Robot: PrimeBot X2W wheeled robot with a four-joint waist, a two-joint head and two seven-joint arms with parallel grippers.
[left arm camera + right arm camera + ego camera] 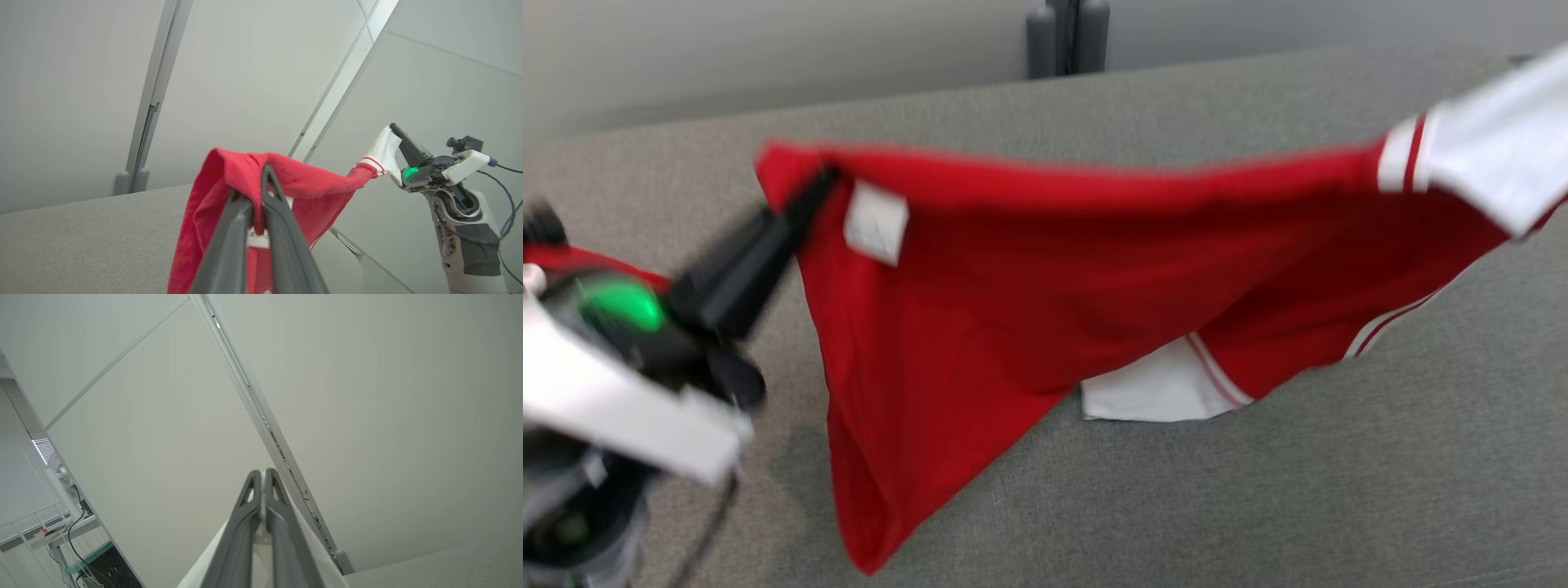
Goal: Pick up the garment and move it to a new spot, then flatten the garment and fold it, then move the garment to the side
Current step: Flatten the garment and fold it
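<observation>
Two grippers hold one garment (1029, 278). The left gripper (810, 189), fingers pressed together, pinches its red corner; it hangs stretched above the grey table (1339, 490), perhaps brushing it. Farther, the right gripper (261, 475) clamps the white sleeve (1494, 155).

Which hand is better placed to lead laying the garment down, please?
Probably left: the left hand pinches the red garment where fabric hangs nearest the grey surface; the right hand holds only a sleeve tip.

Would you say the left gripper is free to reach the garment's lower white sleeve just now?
Probably not: the left gripper is shut on the garment, holding its red corner up.
</observation>
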